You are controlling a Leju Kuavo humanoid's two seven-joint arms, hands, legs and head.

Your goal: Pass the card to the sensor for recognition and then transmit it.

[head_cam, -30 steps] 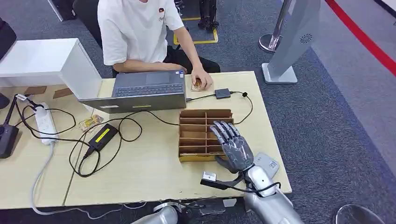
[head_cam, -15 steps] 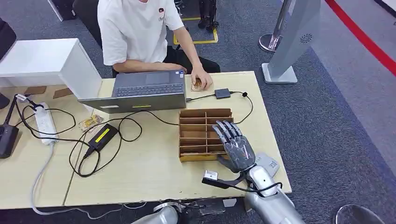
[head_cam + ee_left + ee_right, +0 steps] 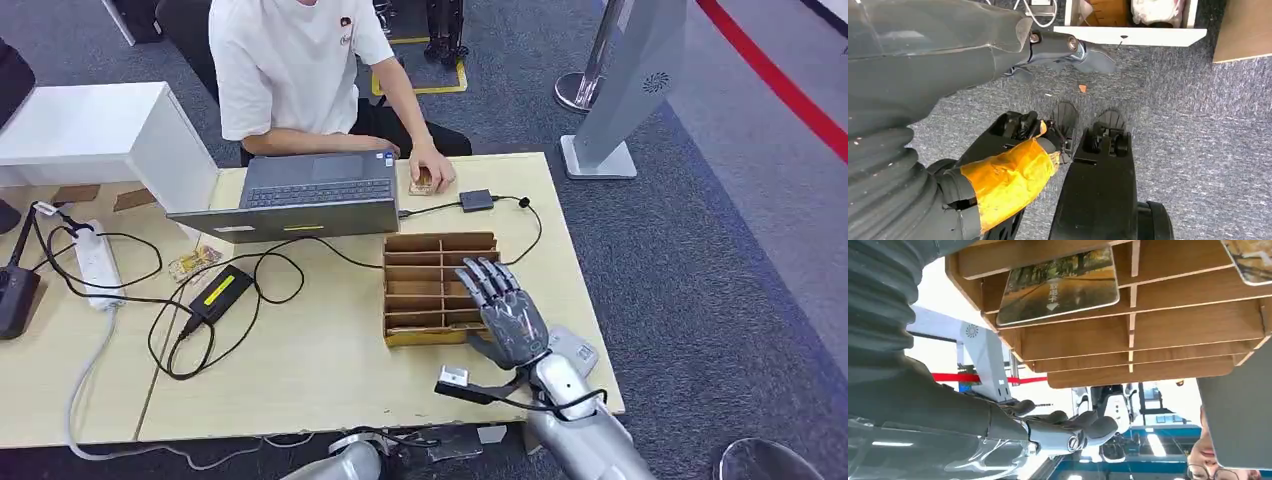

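Note:
My right hand [image 3: 505, 312] hovers with fingers stretched out over the right side of a cardboard slotted rack [image 3: 425, 285] and holds nothing. In the right wrist view the hand [image 3: 1058, 427] floats apart from the rack [image 3: 1148, 335]. One picture card [image 3: 1055, 285] lies in a slot and the corner of another card [image 3: 1248, 260] sits in a farther slot. A grey flat device [image 3: 573, 350] lies on the table just right of my wrist. My left hand [image 3: 1073, 50] hangs over the carpet with nothing in it.
A person in a white shirt sits behind an open laptop [image 3: 310, 195], one hand [image 3: 432, 170] resting on a card. A small black box [image 3: 477, 199] is cabled to the laptop. A power strip [image 3: 97, 265], charger [image 3: 220, 293] and loose cables lie on the left.
My right hand has slipped slightly to the right, still outstretched above the rack. Nothing else has moved.

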